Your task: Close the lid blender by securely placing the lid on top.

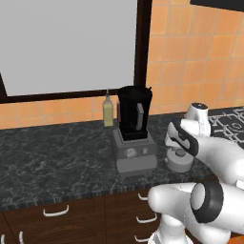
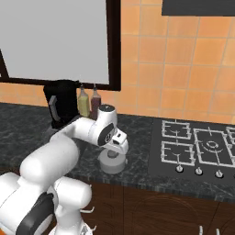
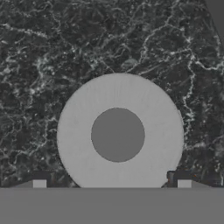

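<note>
The gripper (image 3: 111, 179) hangs directly above the lid (image 3: 119, 133), fingers spread wide and grasping nothing; just the fingertips (image 3: 39, 180) show at the edge of the hand view, one on each side of the disc. The lid lies flat on the dark marble counter (image 3: 52, 48) beneath the hand, its rim partly hidden by the arm in both base views. The blender (image 1: 134, 133) stands off to the gripper's left, its jar uncovered. Bottles (image 2: 89, 102) behind it are half hidden.

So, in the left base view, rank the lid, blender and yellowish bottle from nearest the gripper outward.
1. Round grey lid, directly under the open gripper.
2. Tall black blender, to its left.
3. Slim yellowish bottle, beyond, by the wall.
</note>
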Controlling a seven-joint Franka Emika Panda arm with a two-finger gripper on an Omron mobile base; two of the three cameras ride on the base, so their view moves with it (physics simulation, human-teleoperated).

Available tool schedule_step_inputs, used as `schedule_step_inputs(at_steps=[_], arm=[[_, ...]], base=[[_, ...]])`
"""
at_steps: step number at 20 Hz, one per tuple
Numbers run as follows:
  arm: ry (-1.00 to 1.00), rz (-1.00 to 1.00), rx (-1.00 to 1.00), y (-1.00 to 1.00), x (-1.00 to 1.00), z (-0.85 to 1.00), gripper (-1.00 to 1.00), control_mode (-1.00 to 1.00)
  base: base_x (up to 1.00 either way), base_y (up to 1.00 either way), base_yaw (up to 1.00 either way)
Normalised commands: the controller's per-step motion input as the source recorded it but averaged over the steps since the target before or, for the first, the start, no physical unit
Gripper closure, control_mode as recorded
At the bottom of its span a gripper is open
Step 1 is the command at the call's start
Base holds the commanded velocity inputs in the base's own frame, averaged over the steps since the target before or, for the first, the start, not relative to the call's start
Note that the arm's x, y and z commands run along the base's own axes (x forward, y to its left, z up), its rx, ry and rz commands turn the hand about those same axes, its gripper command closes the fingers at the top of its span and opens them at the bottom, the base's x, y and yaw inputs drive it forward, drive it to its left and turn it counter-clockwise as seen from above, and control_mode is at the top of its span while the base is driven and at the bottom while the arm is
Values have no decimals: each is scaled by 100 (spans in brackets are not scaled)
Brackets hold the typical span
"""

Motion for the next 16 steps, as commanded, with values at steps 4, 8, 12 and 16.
schedule_step_inputs(at_steps=[4, 8, 12, 16], arm=[[2, 0, -1, -6, 32, -24, -100, -100], [2, 0, -1, 0, 15, -26, -100, -100], [1, 0, 0, 0, -17, -31, -100, -100], [0, 0, -3, 4, -14, -39, -100, -100]], base=[[0, 0, 0], [0, 0, 0], [0, 0, 0], [0, 0, 0]])
